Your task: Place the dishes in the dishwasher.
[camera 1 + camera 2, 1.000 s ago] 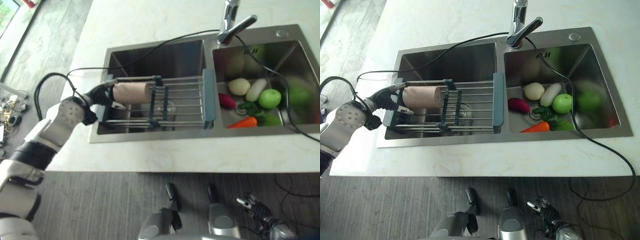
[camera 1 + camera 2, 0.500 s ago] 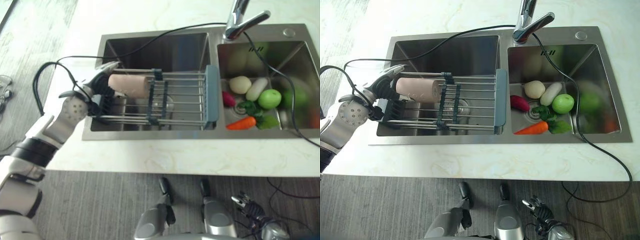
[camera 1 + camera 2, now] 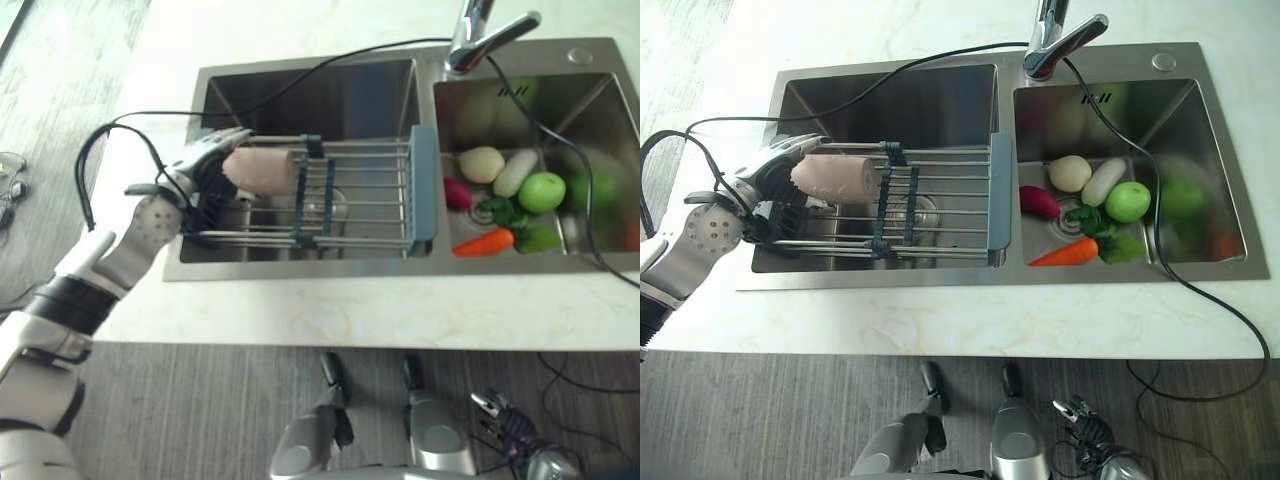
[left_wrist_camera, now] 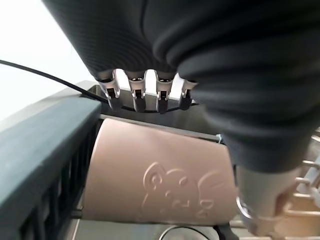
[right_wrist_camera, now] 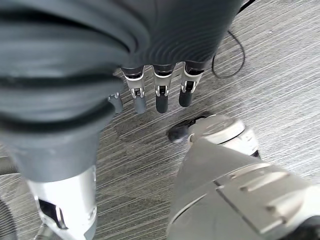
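While lying sideways on the wire rack (image 3: 350, 195) across the left sink basin (image 3: 300, 100), the pink cup (image 3: 262, 168) sits just past the left hand (image 3: 195, 175), fingers (image 4: 137, 95) extended over its far side, relaxed, not clamped. Thumb contact unclear. Right hand (image 5: 155, 95) hangs over the floor, fingers straight.

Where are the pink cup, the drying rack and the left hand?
pink cup (image 3: 835, 177), right eye view, middle of its side.
drying rack (image 3: 1000, 200), right eye view, its grey-blue end bar.
left hand (image 3: 205, 160), left eye view, fingers beside the cup.
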Robot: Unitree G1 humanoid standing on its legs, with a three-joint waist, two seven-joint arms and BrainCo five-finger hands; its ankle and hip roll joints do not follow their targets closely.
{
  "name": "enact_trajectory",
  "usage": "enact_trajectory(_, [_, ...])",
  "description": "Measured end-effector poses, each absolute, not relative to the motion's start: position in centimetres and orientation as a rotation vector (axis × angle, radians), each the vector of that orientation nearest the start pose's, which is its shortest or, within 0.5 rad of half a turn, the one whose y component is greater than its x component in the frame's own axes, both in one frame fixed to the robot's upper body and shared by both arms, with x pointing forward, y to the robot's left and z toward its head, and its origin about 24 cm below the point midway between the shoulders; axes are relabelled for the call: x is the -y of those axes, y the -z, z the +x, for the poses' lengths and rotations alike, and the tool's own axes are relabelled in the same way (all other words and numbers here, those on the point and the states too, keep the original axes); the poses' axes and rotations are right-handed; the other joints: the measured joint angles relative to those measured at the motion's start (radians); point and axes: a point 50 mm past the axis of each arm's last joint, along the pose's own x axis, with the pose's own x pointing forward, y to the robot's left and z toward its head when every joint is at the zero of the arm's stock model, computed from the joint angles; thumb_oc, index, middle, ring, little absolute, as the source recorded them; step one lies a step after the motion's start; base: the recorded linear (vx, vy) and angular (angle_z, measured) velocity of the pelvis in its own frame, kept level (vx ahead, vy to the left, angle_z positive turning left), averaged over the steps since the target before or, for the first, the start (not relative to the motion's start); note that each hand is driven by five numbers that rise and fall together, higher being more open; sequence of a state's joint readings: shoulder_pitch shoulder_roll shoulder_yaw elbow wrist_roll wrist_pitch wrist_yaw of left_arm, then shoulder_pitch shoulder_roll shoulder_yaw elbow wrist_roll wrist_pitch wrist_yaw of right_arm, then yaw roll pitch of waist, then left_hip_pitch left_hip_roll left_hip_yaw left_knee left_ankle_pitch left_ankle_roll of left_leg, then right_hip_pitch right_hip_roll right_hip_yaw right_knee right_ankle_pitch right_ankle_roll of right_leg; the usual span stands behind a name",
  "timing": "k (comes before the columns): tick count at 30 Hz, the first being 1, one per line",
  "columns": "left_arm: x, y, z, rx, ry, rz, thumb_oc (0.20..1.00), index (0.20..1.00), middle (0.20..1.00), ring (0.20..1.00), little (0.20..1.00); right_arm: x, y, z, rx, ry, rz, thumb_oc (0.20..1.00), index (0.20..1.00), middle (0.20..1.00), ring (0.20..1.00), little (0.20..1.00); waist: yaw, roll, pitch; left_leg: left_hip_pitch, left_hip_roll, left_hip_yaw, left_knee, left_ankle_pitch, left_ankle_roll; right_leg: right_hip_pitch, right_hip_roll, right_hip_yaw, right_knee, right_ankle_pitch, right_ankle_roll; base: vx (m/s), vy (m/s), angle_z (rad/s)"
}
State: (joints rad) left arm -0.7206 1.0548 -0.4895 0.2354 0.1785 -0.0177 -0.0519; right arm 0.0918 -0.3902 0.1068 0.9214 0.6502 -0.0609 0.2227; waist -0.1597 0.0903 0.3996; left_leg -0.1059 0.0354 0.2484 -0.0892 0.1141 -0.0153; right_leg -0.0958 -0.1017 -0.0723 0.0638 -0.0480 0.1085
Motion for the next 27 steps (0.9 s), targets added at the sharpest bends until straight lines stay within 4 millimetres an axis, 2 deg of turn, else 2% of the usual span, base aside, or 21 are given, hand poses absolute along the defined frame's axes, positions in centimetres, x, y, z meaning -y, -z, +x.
enact_trajectory(6, [-24.1, -21.8, 34.2, 0.247, 0.145, 1.363, 1.0, 1.0, 1.0, 1.0, 1.0, 27.1, 12.3, 12.5, -0.846, 0.202, 0.269, 1.0, 1.0, 1.0, 1.0, 1.0, -0.003, 0.006, 0.007, -0.002, -0.007, 0.009, 0.0, 0.0, 0.0, -0.024, -0.009, 0.005, 0.028, -0.009, 0.003, 0.0, 0.002, -0.05])
enact_trajectory(17, [-24.0, -23.0, 34.6, 0.263, 0.116, 1.411, 1.0, 1.0, 1.0, 1.0, 1.0, 27.2, 11.8, 13.4, -0.813, 0.188, 0.263, 1.0, 1.0, 1.0, 1.0, 1.0, 0.0, 0.013, 0.026, -0.036, -0.021, 0.012, 0.0, 0.013, 0.012, -0.152, -0.03, 0.017, 0.223, -0.098, 0.0, 0.0, 0.0, 0.0])
enact_trajectory(27, [-23.8, -23.1, 34.8, 0.246, 0.181, 1.441, 1.0, 1.0, 1.0, 1.0, 1.0, 27.3, 11.6, 13.8, -0.801, 0.187, 0.261, 1.0, 1.0, 1.0, 1.0, 1.0, -0.002, 0.02, 0.031, -0.036, -0.021, 0.012, 0.0, 0.015, 0.011, -0.156, -0.029, 0.017, 0.237, -0.104, -0.001, 0.01, 0.002, 0.0])
